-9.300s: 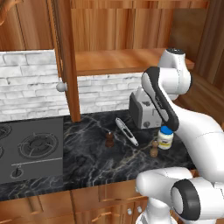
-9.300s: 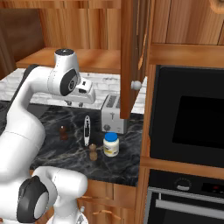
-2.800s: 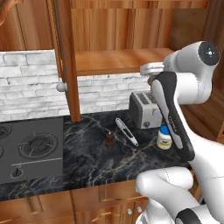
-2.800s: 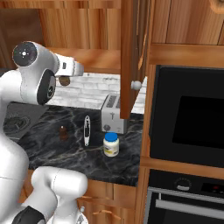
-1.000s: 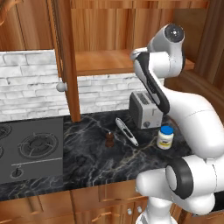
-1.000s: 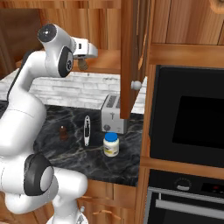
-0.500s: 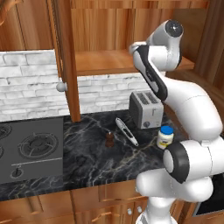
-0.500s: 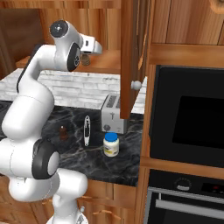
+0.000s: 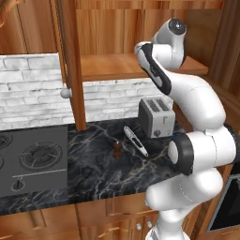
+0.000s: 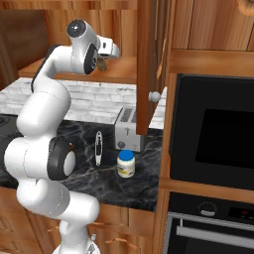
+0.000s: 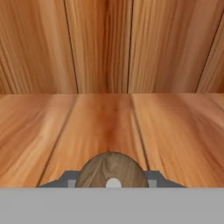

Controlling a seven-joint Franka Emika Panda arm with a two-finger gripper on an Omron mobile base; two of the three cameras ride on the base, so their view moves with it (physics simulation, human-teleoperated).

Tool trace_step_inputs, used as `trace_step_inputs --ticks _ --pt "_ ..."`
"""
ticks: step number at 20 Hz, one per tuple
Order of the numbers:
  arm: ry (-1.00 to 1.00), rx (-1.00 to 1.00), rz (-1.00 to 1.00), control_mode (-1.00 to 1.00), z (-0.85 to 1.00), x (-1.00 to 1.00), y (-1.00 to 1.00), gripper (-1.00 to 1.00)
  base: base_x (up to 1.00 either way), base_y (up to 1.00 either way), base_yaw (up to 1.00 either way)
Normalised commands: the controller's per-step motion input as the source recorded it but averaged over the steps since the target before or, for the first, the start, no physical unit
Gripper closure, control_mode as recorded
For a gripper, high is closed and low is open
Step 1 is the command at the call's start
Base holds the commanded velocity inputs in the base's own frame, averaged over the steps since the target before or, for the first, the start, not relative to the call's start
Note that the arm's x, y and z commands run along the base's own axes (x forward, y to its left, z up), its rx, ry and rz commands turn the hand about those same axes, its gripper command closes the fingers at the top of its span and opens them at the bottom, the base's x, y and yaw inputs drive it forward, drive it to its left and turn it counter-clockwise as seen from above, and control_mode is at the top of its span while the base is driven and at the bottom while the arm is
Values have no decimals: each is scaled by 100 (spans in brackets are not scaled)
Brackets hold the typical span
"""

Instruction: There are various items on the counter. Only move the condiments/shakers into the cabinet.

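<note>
On the near part of the black marble table [image 10: 84, 171] stands the white jar with a blue lid [image 10: 126, 164], just in front of the silver toaster [image 10: 128, 130]. To the jar's left in the right base view lies the slender silver-black utensil [image 10: 98, 147], well apart from the jar. In the left base view the darker wooden shaker [image 9: 117, 147] stands upright on the table just left of the utensil, near the edge of the grey stovetop [image 9: 29, 159]. The toaster sits further back, against the white brick wall [image 9: 28, 89].

Above the table hangs the reddish-brown wall cabinet [image 10: 208, 34], its door [image 10: 150, 59] swung open edge-on with the round pale knob [image 10: 155, 96] facing the oven [image 10: 216, 131].

Farthest and highest, the gripper [image 10: 102, 63] reaches over the plank shelf [image 10: 119, 69] of the cabinet, closed narrowly on the lighter wooden shaker [image 11: 112, 172]. In the hand view the round top of that shaker sits between the two dark fingertips [image 11: 70, 179], with the shelf planks running ahead to the cabinet's back wall [image 11: 109, 43]. Whether the shaker's base touches the shelf cannot be told.
</note>
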Motion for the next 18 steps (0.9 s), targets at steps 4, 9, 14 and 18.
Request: trace_step_inputs --ticks 4,9,14,18 --pt "0 0 0 -100 -45 33 0 100 0 0 0" --pt "0 0 0 -100 -43 23 0 -100 0 0 0" --pt "-4 -1 0 -100 -3 18 0 -100 0 0 0" --pt "-2 -2 0 -100 -1 34 0 -100 0 0 0"
